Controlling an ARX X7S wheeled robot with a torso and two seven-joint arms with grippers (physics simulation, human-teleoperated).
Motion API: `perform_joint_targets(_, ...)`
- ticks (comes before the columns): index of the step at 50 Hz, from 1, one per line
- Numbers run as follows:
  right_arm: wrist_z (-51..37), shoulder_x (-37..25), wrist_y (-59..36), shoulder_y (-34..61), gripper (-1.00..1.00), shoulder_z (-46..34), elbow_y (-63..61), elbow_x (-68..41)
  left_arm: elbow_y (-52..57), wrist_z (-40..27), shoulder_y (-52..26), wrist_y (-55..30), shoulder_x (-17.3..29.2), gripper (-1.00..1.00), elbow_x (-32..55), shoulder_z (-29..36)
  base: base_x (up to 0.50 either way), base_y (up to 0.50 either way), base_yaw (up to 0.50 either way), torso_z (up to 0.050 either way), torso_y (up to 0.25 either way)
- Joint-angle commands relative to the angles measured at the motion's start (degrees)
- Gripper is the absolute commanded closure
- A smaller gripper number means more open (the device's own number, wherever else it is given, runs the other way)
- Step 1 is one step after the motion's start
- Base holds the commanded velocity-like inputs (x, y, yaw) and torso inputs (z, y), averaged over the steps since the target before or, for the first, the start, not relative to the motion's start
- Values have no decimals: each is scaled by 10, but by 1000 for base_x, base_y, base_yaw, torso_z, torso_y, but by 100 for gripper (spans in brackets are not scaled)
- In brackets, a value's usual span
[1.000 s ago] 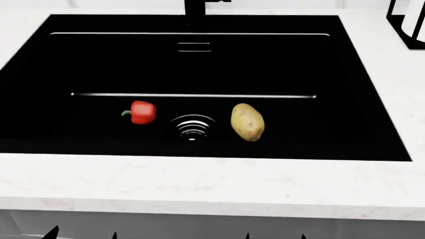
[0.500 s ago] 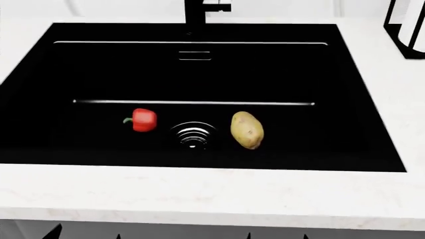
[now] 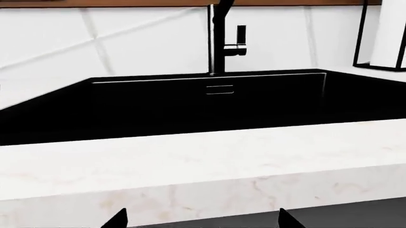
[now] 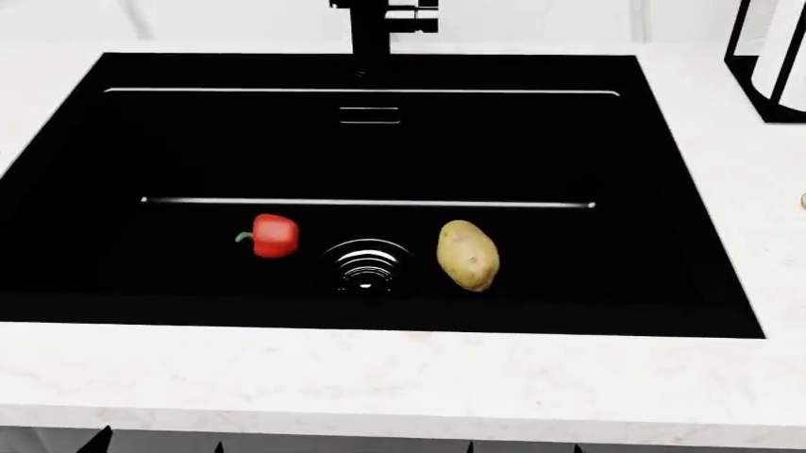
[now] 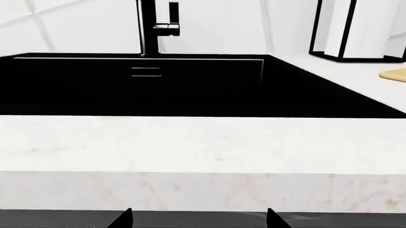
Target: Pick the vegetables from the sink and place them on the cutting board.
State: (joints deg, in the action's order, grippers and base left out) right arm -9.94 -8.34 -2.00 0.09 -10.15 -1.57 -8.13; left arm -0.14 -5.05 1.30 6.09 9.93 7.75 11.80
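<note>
A red bell pepper [image 4: 274, 236] and a tan potato [image 4: 467, 256] lie on the floor of the black sink [image 4: 377, 142], left and right of the round drain [image 4: 368, 265]. The sink also shows in the left wrist view [image 3: 159, 104] and the right wrist view [image 5: 190, 90], where both vegetables are hidden behind its front rim. A tan corner of the cutting board [image 5: 394, 74] shows on the counter right of the sink. My left gripper [image 3: 201, 223] and right gripper [image 5: 198, 222] are open and empty, low in front of the counter edge; only their tips show.
A black faucet [image 4: 377, 24] stands behind the sink. A black-framed paper towel roll [image 4: 768, 57] stands at the back right. White marble counter [image 4: 377, 377] surrounds the basin, with a thick front edge [image 5: 203, 190] between the grippers and the sink.
The head view has shifted, so the sink and both vegetables sit lower in the frame and more of the faucet shows. The vegetables have not moved in the sink.
</note>
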Motion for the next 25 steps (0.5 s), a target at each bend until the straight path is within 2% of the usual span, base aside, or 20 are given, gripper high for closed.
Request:
perform_joint_targets(1, -1, -3, 10, -1, -100, -3, 3, 2, -3, -12, -9, -4, -8, -100, 23, -11, 0, 0, 0, 50, 0)
perform_joint_targets(7, -9, -7, -4, -7, -100, -8, -17, 6, 5, -28, -22, -54, -14, -100, 45, -18, 0, 0, 0, 4, 0)
perform_joint_targets(8, -17, -10, -20, -16, -100, -7, -50, 8, 46, -36, -16, -104, -5, -100, 53, -17, 0, 0, 0, 0, 0)
perform_joint_targets(9, -20, -17, -43, -21, -100, -9, -89, 11, 65, -43, -15, -121, -3, -100, 56, -21, 0, 0, 0, 0, 0)
perform_joint_targets(10, -20, -18, -60, -23, -100, 0, -120, -6, 118, -47, -7, -156, 11, -100, 79, -31, 0, 0, 0, 0, 0)
perform_joint_targets(11, -27, -30, -103, -16, -100, -4, -163, 4, 155, -64, -22, -208, 20, -100, 64, -21, 0, 0, 0, 0, 0)
perform_joint_targets(17, -39, -57, -253, 38, -100, 39, -275, -49, 265, -80, -77, -361, 44, -100, 90, -12, 0, 0, 0, 0, 0)
perform_joint_targets(21, -45, -73, -331, 70, -100, 43, -339, -63, 318, -91, -97, -427, 50, -100, 124, -33, 0, 0, 0, 0, 0)
perform_joint_targets(25, -48, -85, -379, 96, -100, 49, -373, -73, 347, -95, -108, -458, 54, -100, 139, -34, 0, 0, 0, 0, 0)
